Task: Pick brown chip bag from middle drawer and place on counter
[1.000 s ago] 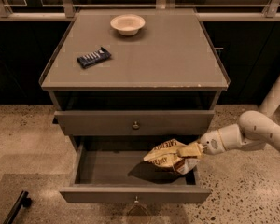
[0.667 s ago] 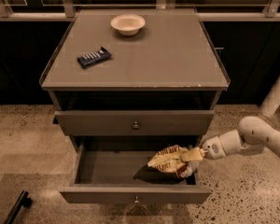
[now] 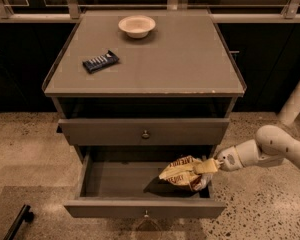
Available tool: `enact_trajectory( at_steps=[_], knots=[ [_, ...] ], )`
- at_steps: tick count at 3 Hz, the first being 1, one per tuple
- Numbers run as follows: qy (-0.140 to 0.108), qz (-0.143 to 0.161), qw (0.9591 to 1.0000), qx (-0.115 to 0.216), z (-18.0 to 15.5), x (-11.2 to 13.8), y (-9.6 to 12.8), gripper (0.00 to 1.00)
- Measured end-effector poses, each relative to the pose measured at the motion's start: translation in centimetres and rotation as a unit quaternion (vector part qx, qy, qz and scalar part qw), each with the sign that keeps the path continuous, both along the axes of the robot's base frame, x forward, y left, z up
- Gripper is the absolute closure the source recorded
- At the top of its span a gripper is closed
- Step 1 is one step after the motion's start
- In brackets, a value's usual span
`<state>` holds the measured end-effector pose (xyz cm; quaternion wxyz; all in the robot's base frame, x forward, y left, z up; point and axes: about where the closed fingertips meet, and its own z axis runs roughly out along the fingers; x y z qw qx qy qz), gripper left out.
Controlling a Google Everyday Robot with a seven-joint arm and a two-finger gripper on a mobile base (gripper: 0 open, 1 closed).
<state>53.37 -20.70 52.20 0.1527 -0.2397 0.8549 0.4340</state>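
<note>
Counter (image 3: 180, 64) takes up the top of the view, mostly bare. It has a thin rim, and nothing from the task is on it yet. Below it is a closed drawer front (image 3: 190, 131). Under that the drawer (image 3: 115, 181) is pulled fully out, grey floor showing, knob facing the camera. The white arm (image 3: 275, 144) comes in from the right edge, low, at drawer height. The bag (image 3: 180, 171) is in the drawer's right half, near the right wall. It is crumpled and tilted, and the dark shadow under it suggests it is lifted off the floor rather than lying flat. The gripper (image 3: 207, 167) is at the bag's right edge, fingers opening at a fold of foil, so the bag is being let go. Compared with a second ago, the bag has barely moved, sitting a touch lower and nearer the drawer front, and the wrist has drifted slightly right. That means no real lift yet: the bag is still inside the drawer, below the closed front above. The next move probably has to finish letting go of the bag, leaving it in the drawer. A thin edge grip on foil could also slip. Bowl (image 3: 136, 26) sits at the counter's back and bar (image 3: 100, 61) at the left, both well apart from the open right side.
</note>
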Motion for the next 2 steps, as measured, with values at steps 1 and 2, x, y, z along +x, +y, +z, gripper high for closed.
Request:
enact_trajectory(
  at_steps=[1,2],
  knots=[
    [0.0,0.0,1.0,0.0,0.0,0.0,0.0,0.35],
    [0.0,0.0,1.0,0.0,0.0,0.0,0.01,0.12]
  ],
)
